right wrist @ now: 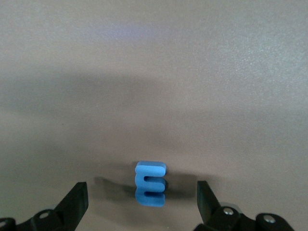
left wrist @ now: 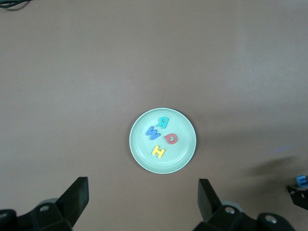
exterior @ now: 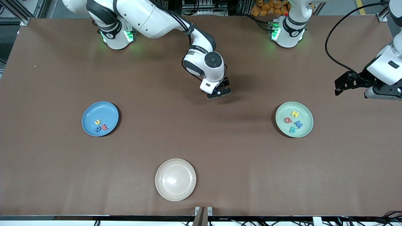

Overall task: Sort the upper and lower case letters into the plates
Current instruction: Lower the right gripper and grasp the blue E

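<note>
Brown desk (exterior: 201, 147), beige plate (exterior: 175, 179) nearest and bare. Farther back, blue plate (exterior: 100, 118) with three letters, green plate (exterior: 294, 119) with four. Blue letter (right wrist: 150, 183) lying flat under right tool (exterior: 219, 93), fingers spread around it. Likely light, soft foam; best pinched across side edges. Left tool (exterior: 340, 85) spread, waiting aloft.
</note>
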Robot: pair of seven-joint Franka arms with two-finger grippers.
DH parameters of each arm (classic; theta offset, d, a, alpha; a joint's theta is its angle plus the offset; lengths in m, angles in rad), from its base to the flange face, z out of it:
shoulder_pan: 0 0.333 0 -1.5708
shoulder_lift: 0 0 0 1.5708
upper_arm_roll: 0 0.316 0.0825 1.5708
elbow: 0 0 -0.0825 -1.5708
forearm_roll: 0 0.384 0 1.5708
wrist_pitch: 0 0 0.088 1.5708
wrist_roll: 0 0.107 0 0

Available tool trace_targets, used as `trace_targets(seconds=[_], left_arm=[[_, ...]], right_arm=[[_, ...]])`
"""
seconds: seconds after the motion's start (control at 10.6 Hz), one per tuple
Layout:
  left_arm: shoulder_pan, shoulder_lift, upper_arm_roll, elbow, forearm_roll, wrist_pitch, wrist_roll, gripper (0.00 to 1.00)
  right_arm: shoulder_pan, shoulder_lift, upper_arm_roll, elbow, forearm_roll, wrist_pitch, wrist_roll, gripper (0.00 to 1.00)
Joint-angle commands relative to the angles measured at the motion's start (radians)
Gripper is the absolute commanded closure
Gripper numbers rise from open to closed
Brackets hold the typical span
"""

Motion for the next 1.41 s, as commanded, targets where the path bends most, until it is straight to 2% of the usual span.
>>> trace_targets(seconds=[0.0, 0.28, 0.85, 0.94, 1.23, 1.32], left_arm=[[-0.004, 0.003, 0.002, 0.013, -0.031, -0.007, -0.003, 0.0], [-0.002, -0.001, 0.002, 0.013, -0.056, -0.01, 0.0, 0.0], [-0.004, -0.004, 0.0, 0.007, -0.058, -0.013, -0.002, 0.0], [-0.004, -0.003, 0.0, 0.007, -0.058, -0.02, 0.0, 0.0], [-0.004, -0.004, 0.0, 0.006, -0.058, -0.027, 0.0, 0.0], [-0.004, -0.004, 0.0, 0.006, -0.058, -0.027, 0.0, 0.0]], right_arm=[[0.009, 0.026, 0.001, 0.041, -0.017, -0.011, 0.035, 0.0], [0.013, 0.026, 0.001, 0.041, -0.02, -0.023, 0.034, 0.0], [0.016, 0.038, 0.001, 0.041, -0.023, -0.023, 0.035, 0.16], [0.016, 0.038, 0.001, 0.041, -0.023, -0.023, 0.034, 0.2], [0.016, 0.038, 0.001, 0.04, -0.04, -0.023, 0.02, 0.44], [0.014, 0.04, 0.001, 0.04, -0.051, -0.023, 0.014, 0.48]])
